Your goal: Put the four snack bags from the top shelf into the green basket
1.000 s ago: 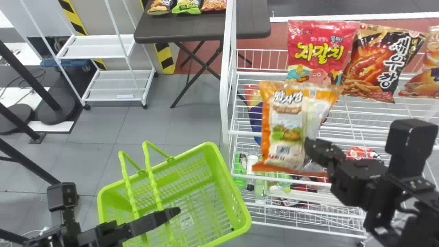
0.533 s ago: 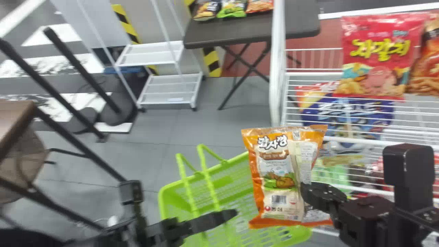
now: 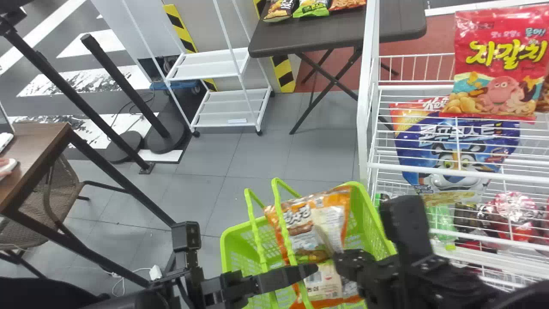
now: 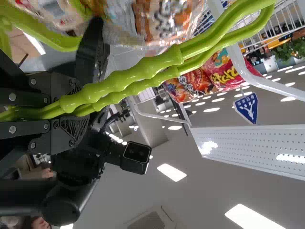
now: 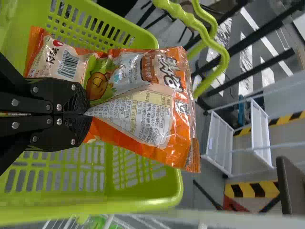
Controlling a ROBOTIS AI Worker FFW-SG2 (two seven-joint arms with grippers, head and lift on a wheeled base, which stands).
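- A white wire rack [image 3: 364,98] stands right beside the basket, its upright near the far corner; a red snack bag [image 3: 499,60] is on its top shelf, a blue bag [image 3: 424,143] lower down, with a green bottle [image 3: 441,219] and red packs [image 3: 510,214] below.
- Farther back are a dark folding surface [image 3: 326,36] bearing small bags [image 3: 311,7] and a white cart [image 3: 210,71]; a brown desk [image 3: 34,154] and a chair [image 3: 47,193] are off to the left.
- Two green handles [image 3: 279,206] stand in the way, one crossing in front of the orange snack bag [image 3: 317,214] in the head view.
- This bag's long axis runs from the far rim toward the robot, titled end away, barcode end near; it is creased, back print showing.
- The green basket [image 3: 371,210] has the bag at its mouth; how deep it sits I cannot tell.
- The right end effector [image 3: 338,256] is closed on the bag's side edge.
- The left end effector [image 3: 315,268] is by the handles; it is closed.
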